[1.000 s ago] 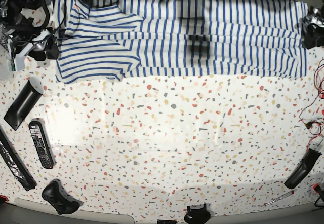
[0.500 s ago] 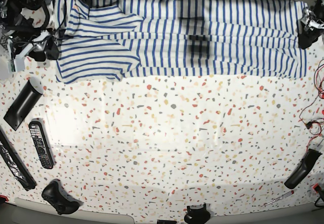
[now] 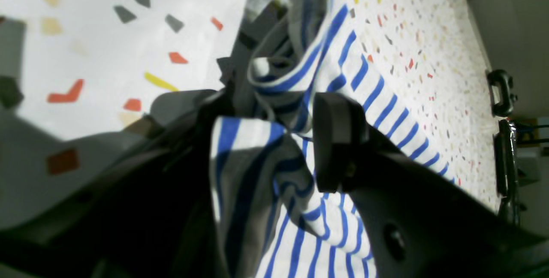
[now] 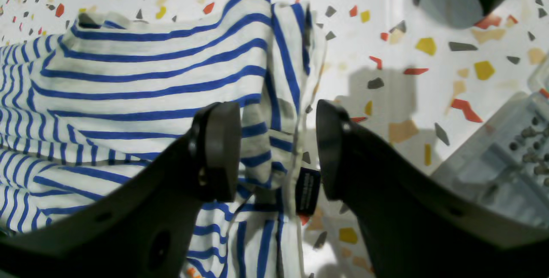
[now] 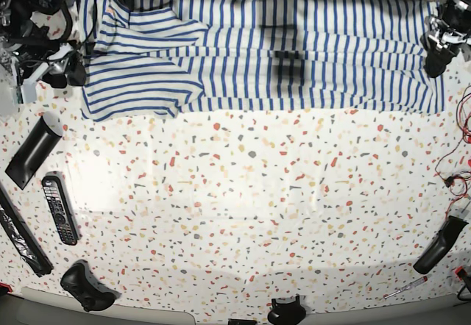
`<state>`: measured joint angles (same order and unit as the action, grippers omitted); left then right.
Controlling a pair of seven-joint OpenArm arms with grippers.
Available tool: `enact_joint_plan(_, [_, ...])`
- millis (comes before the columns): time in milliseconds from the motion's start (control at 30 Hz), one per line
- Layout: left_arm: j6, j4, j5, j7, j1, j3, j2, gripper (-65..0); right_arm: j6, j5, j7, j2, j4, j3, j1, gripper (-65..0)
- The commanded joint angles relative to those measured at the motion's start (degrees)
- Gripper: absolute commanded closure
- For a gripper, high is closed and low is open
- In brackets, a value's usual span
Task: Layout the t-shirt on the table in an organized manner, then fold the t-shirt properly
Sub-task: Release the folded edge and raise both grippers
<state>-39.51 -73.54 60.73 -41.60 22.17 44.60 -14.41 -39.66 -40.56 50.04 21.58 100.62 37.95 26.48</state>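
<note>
Pincer check: right pincer [image 4: 274, 149] gapes around the collar edge; left pincer [image 3: 274, 140] is part open around bunched hem.
White blue-striped cloth t-shirt [image 5: 280, 45] lies across the speckled terrazzo worktop's [image 5: 250, 207] far edge; soft, limp, light; best gripped at seams.

White cloth with thin blue stripes on the t-shirt [image 5: 280, 49], greyer in the shaded folds, with a small dark navy label [image 4: 307, 191] at one edge. White terrazzo on the counter [image 5: 243, 207], flecked with red, orange, yellow, grey and black chips. Matte black on the left claw [image 3: 274, 140] and the right claw [image 4: 278, 151], black too on the remote [image 5: 59, 209] with pale buttons, the game controller [image 5: 87, 286] and the long flat bar [image 5: 31, 151] with its white end.
</note>
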Motion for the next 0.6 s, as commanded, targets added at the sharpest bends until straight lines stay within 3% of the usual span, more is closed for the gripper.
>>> enact_joint_plan(0, [-0.49,-0.68,0.92,-0.46,0.0,0.26,-0.5,-27.5,-0.34,-0.81,-1.11,0.96,0.94,0.5,-0.13,-27.9])
enact_joint_plan(133, [-0.49,-0.68,0.94,-0.61,-0.28,0.24,0.42,-27.0,-0.34,-0.83,-1.11,0.94,0.94,0.5,-0.13,-27.9])
enact_joint_plan(267, [-0.49,-0.68,1.49,-0.5,-0.85,0.24,0.96,-21.0,-0.34,-0.81,-1.11,0.96,0.94,0.5,-0.13,-27.9])
enact_joint_plan(333, [-0.49,-0.68,1.22,-0.59,-1.09,0.26,1.05,-15.4,-0.34,-0.81,-1.11,0.96,0.94,0.5,-0.11,-27.9])
enact_joint_plan(433, [-0.49,-0.68,0.33,-0.48,-1.07,0.26,1.05,0.0,-0.34,-0.81,-1.11,0.96,0.94,0.5,-0.11,-27.9])
enact_joint_plan(567, [-0.49,-0.68,-3.82,5.03,-1.05,0.26,1.03,0.0,-0.34,-0.81,-1.11,0.96,0.94,0.5,-0.11,-27.9])
